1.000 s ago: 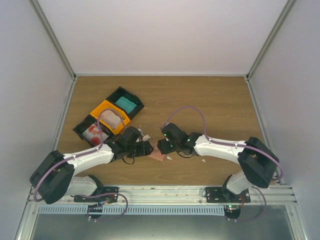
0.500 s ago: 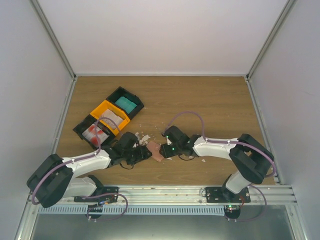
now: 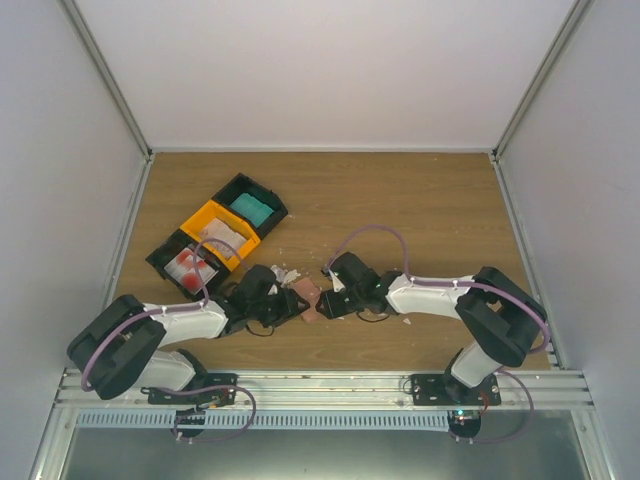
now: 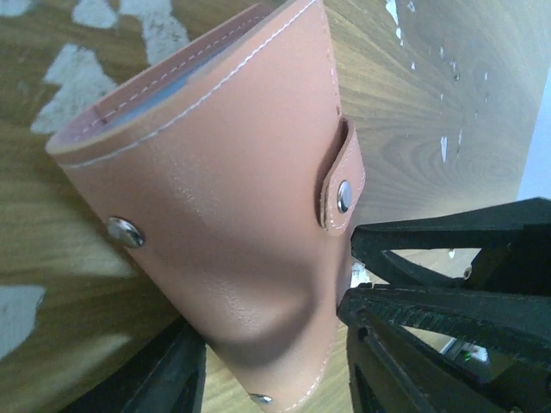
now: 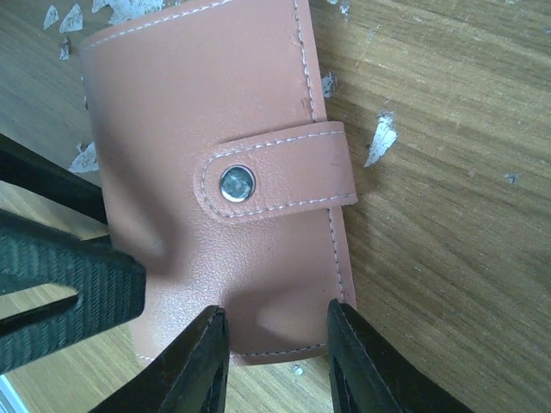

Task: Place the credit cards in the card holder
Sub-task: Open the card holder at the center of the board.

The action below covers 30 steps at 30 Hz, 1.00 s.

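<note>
Card holder [image 5: 215, 103] lies strapped shut on the counter [image 5: 448, 215], held from both sides. Your left end effector [image 4: 267, 383] pinches one end, a finger touching each side. Your right end effector [image 5: 275, 361] pinches the same end from the other side, the leather dimpled between its fingers. White scraps [image 5: 379, 138] lie just beside it.

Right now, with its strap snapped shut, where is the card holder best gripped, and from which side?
Probably by the short end of the card holder nearest the right gripper, approached endwise: that end is plain leather, while the strap and snap cross the middle.
</note>
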{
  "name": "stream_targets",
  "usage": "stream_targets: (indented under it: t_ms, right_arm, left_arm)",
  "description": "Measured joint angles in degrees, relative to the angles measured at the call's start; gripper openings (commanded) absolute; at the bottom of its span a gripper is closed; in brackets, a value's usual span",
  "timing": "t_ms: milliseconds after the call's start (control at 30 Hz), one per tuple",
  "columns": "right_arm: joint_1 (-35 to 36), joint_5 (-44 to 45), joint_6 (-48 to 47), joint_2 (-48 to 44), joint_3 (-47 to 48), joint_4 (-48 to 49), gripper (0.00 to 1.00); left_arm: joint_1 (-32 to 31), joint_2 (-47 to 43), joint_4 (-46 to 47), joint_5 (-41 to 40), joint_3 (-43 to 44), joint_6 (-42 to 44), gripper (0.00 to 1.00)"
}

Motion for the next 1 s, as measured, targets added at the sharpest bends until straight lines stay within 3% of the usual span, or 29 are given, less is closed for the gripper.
stream_targets:
  t_ms: [267,400,500,600,867,1000]
  right_arm:
    - [-0.2,-0.3,0.4,0.0,-1.0,2.0,0.33]
    - [-0.1,0.0,0.7,-0.2,-1.0,2.0,0.4]
    - [-0.1,1.4,1.0,-0.7,-0.8,1.3,0.61]
    - [0.0,4.3,1.1,-2.2,-0.4,-1.3,0.69]
    - [-0.1,9.8,1.1,-4.7,5.0,-5.7,0.69]
    - [0.0,11.4,1.2,-3.9,7.1,-6.9,0.61]
  left_arm:
    - [0.0,1.4,5.9,0.2,-2.4,3.4,0.24]
    - [0.0,1.3,7.1,0.1,-2.9,5.0,0.01]
    - [0.0,0.4,7.4,0.5,-2.5,6.8,0.0]
    - [0.0,-0.4,6.2,0.9,-1.3,8.7,0.0]
    - [0.0,-1.8,-0.7,1.5,4.6,13.2,0.0]
    - [0.0,-2.0,-2.8,1.7,5.6,14.3,0.0]
